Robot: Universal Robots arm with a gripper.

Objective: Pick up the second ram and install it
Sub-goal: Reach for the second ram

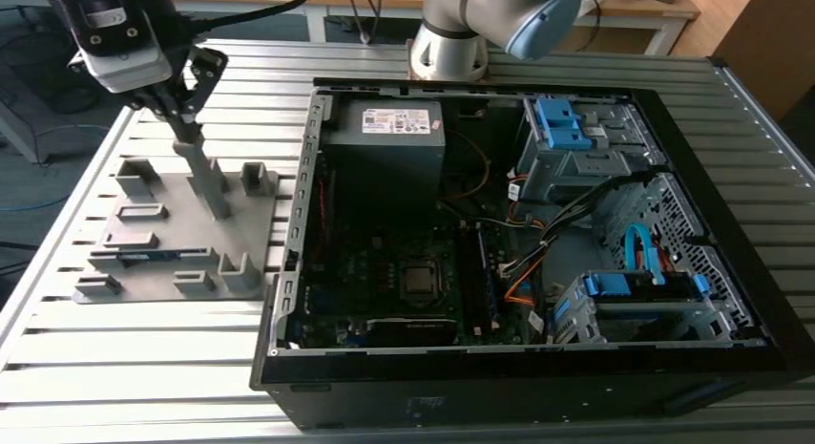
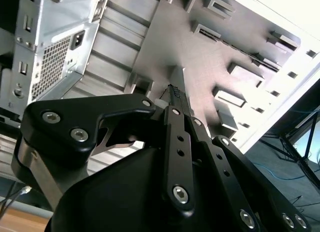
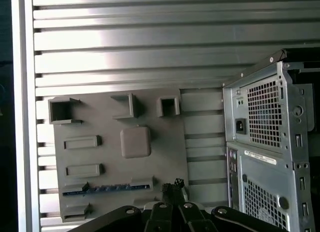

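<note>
A grey fixture plate point(image 1: 178, 236) lies on the slatted tabletop point(image 1: 128, 368), just beside the open computer case point(image 1: 296, 224) – the plate toward the exterior view's left. Grey blocks and one upright post point(image 1: 214, 191) rise from the plate. The second ram point(image 1: 151, 257) rests in a slot of that plate, lying lengthwise; in the first wrist view it point(image 3: 107, 188) shows as a dark blue strip. The post stands between the ram and the plate's far blocks. The arm point(image 1: 510, 14) reaches over from behind the case. The hand point(image 1: 189, 137) hangs over the plate, pointing down, apart from the ram – its fingers point(image 2: 176, 89) pressed together, with nothing between them.
</note>
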